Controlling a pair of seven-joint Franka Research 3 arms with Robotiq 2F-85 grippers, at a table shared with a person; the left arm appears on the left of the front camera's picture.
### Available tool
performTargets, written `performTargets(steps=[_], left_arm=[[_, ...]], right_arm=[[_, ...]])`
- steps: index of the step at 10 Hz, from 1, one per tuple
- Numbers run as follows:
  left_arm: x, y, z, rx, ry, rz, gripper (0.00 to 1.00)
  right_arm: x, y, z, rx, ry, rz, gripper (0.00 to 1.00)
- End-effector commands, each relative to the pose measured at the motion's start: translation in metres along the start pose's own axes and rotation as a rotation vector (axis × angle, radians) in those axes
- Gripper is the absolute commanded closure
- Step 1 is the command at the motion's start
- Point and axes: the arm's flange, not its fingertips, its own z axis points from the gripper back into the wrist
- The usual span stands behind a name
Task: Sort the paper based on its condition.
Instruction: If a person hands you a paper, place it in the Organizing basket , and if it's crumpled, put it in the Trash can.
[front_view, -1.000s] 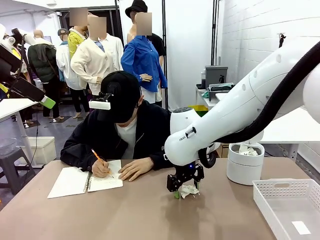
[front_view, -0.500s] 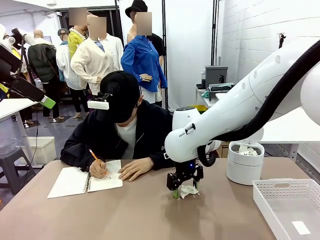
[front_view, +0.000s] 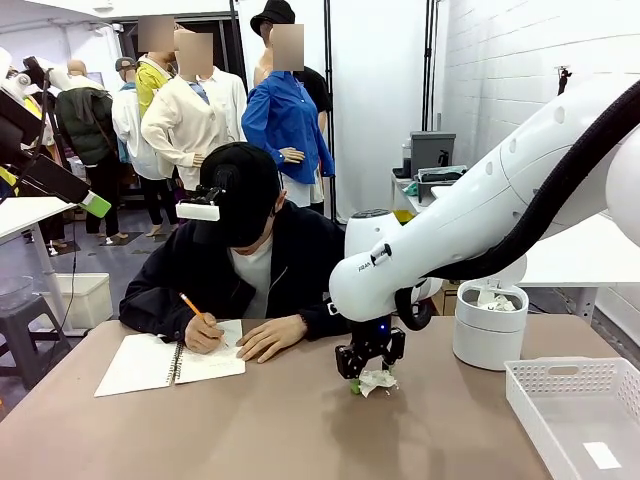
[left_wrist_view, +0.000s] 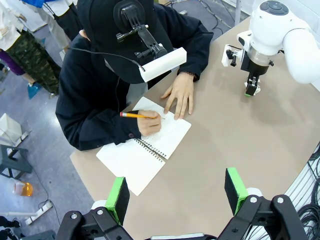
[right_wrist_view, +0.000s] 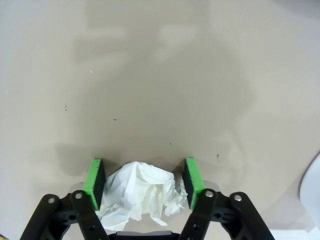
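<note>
Right gripper (right_wrist_view: 143, 184) is down at the table (front_view: 200, 430), fingers (right_wrist_view: 94, 178) spread to either side of the crumpled paper (right_wrist_view: 140, 192). The lump sits between the green pads; the pad on the picture's left looks to touch it, while a narrow gap shows at the other pad. Not yet a firm pinch, as far as the right wrist view shows.

Landmark: the white cylindrical bin (front_view: 489, 326). In the front view the paper (front_view: 376, 380) lies on the table just left of and nearer the robot than the bin. The white slotted basket (front_view: 575, 405) is nearer still, on the bin's right. The open spiral notebook (front_view: 170, 362), where the person is writing with a pencil, is well apart to the bin's left.

Risks, judged:
- The lump is light and irregular. Pads may catch a loose flap, so the paper could dangle or slip out on lifting.
- It sits low between the fingers, near the tips, so closing may squash it or nudge it sideways.
- Fingertips are at the table surface and could scrape.

Left gripper (left_wrist_view: 176, 192): fingers spread wide, empty, high above the table, over the edge nearest the robot.

Writing: small dark lettering on the right arm, too small to read. A flat white label lies in the basket, blank as far as I can tell.
</note>
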Motion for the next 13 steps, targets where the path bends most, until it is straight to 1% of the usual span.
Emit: performTargets(steps=[1,2,3,5,9,10,13], left_arm=[[0.0,0.0,0.0,0.002,0.0,0.0,0.0],[0.0,0.0,0.0,0.002,0.0,0.0,0.0],[0.0,0.0,0.0,0.002,0.0,0.0,0.0],[0.0,0.0,0.0,0.002,0.0,0.0,0.0],[0.0,0.0,0.0,0.002,0.0,0.0,0.0],[0.0,0.0,0.0,0.002,0.0,0.0,0.0],[0.0,0.0,0.0,0.002,0.0,0.0,0.0]], right_arm=[[-0.003,-0.002,-0.004,-0.002,0.027,-0.01,0.77],[-0.003,-0.002,-0.002,0.004,0.047,-0.017,0.96],[-0.005,-0.004,0.006,0.001,0.079,-0.036,0.96],[-0.014,-0.011,0.037,0.006,0.121,-0.049,0.96],[-0.032,-0.029,0.121,-0.025,0.138,-0.028,0.96],[-0.036,-0.035,0.14,-0.024,0.123,-0.025,0.96],[-0.049,-0.06,0.208,0.006,-0.006,-0.028,0.96]])
